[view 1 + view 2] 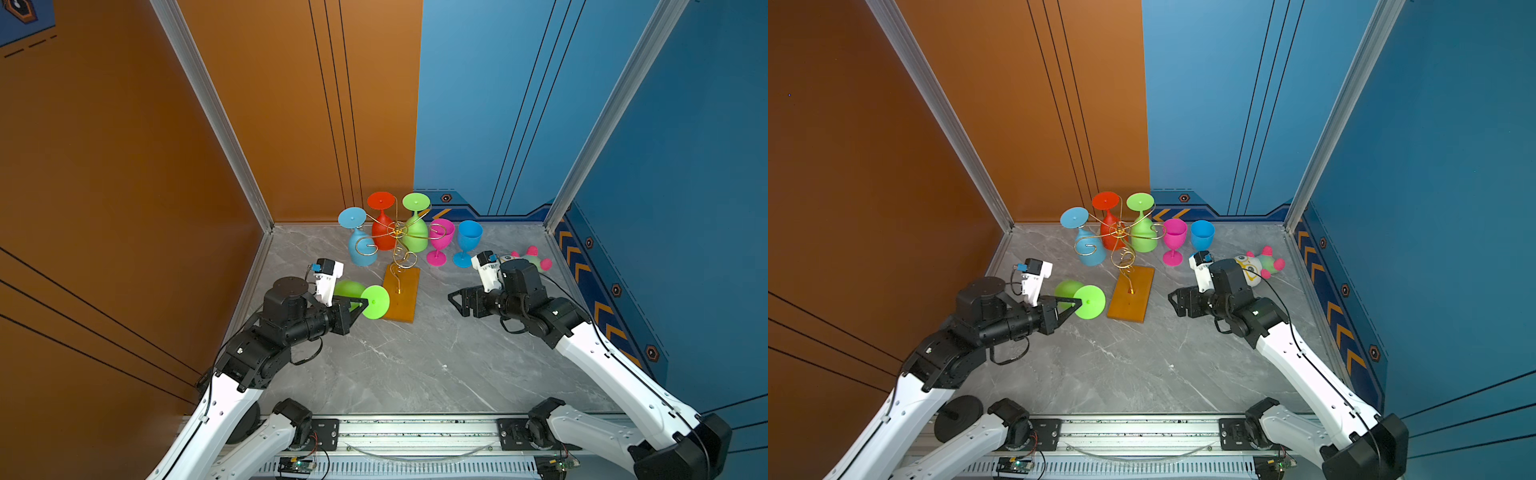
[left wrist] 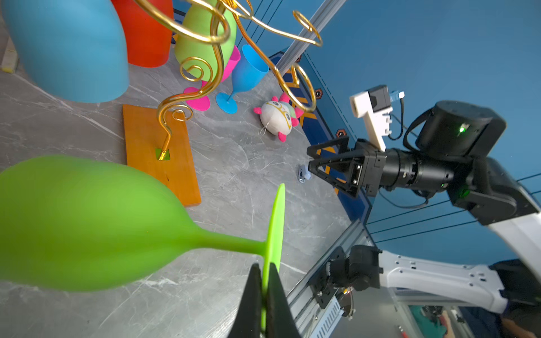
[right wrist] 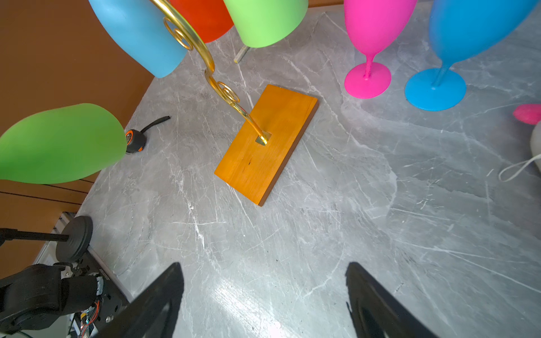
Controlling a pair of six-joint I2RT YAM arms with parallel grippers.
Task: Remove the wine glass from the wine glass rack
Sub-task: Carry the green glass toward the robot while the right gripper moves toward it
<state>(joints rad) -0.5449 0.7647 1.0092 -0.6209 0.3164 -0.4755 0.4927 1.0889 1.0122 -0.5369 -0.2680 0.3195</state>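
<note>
the green wine glass is off the wine glass rack, held sideways above the surface just left of the rack's wooden base, its foot toward the base. the left fingers pinch the rim of its foot disc. the right fingers are spread wide and hold nothing, on the rack's right. a light-blue glass, a red glass and a second green glass hang upside down on the rack.

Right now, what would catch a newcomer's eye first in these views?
The left pincer clamps a bright green wine glass by its foot, held sideways left of the wine glass rack. On the rack's gold wire arms at the back, a blue glass, red glass and lime glass hang upside down.
</note>
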